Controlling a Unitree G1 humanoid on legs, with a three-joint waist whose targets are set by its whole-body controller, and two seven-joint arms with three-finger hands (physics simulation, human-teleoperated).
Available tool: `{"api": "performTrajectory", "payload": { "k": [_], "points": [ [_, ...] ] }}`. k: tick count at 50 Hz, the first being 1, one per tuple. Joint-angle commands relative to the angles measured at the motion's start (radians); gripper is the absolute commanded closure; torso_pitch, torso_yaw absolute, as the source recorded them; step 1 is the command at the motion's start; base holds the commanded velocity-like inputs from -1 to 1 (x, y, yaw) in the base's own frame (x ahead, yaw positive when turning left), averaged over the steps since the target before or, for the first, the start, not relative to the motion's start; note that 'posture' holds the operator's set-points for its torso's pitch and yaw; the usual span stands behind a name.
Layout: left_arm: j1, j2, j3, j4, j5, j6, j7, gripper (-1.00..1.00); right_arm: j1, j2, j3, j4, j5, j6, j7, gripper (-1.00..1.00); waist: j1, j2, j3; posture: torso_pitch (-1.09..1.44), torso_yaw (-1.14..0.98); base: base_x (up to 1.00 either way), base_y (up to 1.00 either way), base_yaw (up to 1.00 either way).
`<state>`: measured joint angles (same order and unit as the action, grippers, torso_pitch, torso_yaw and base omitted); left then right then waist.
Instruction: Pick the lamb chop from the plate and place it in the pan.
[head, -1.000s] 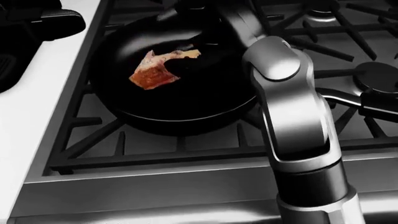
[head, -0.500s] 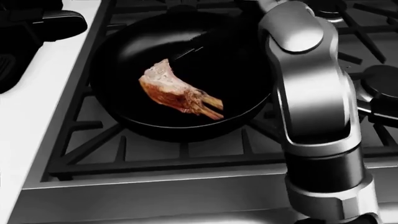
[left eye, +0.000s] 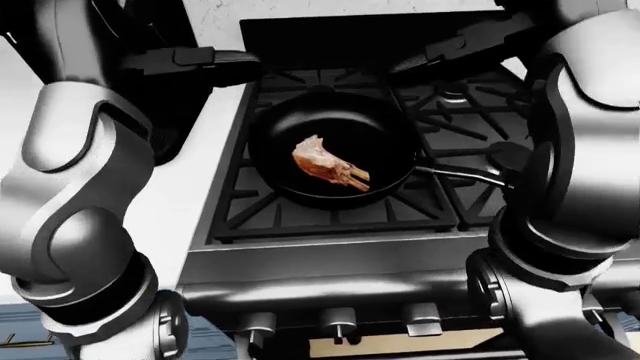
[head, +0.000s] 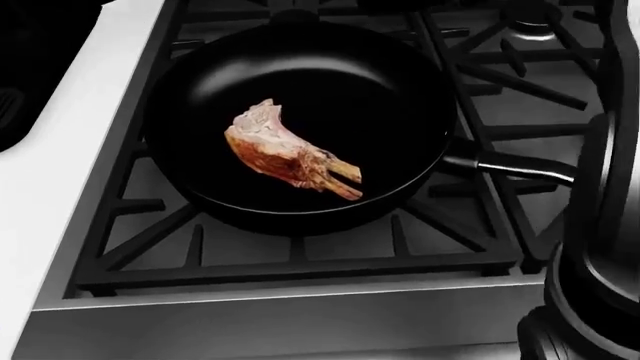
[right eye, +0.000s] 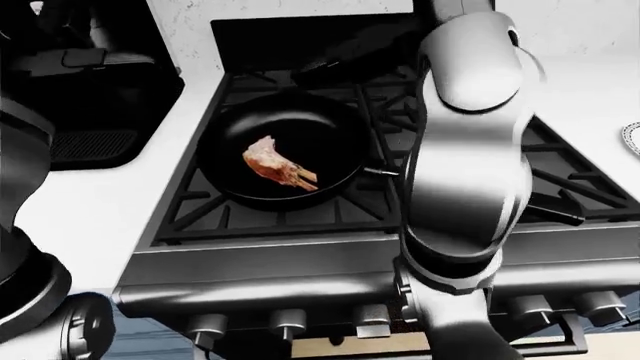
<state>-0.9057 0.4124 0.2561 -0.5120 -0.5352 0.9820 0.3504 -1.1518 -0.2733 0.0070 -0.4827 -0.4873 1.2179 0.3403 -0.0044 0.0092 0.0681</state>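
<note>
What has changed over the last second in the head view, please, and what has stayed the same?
The right arm, which crossed the pan a second ago, has pulled off to the view's right edge. The lamb chop, released, came to rest lower and more central in the pan, bones pointing lower right. Pan and stove stayed put.

A kitchen: a gas stove (left eye: 340, 225) with black grates (head: 300, 259), knobs (right eye: 288, 324) along its edge, a pan (head: 300, 112), and a white tabletop (right eye: 90, 202) beside it.

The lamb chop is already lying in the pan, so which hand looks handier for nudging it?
Probably the right: its hand hangs above the stove, near the pan holding the lamb chop; the left hand sits off over the counter.
</note>
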Motion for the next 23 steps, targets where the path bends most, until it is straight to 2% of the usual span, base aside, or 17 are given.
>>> {"api": "performTrajectory", "payload": {
  "k": [1,7,15,23],
  "points": [
    [-0.040,0.013,0.018,-0.030,-0.019,-0.021,0.022,-1.00,-0.018,-0.006,-0.006,-0.027,-0.042,0.010,0.028,-1.00,0.001,0.002,-0.023,0.00,0.00,0.00,0.00,0.00],
    [-0.060,0.036,0.028,-0.036,-0.054,-0.059,0.067,-1.00,-0.010,-0.001,0.009,-0.083,-0.106,0.035,0.084,-1.00,-0.002,0.004,-0.020,0.00,0.00,0.00,0.00,0.00],
    [-0.093,0.071,0.014,-0.077,-0.082,-0.170,0.112,-1.00,-0.027,0.012,0.018,-0.120,-0.187,-0.023,0.155,-1.00,-0.005,0.008,-0.016,0.00,0.00,0.00,0.00,0.00],
    [-0.103,0.083,0.011,-0.095,-0.075,-0.245,0.126,-1.00,-0.030,0.038,-0.003,-0.139,-0.250,-0.120,0.199,-1.00,-0.005,0.010,-0.013,0.00,0.00,0.00,0.00,0.00]
  ]
}}
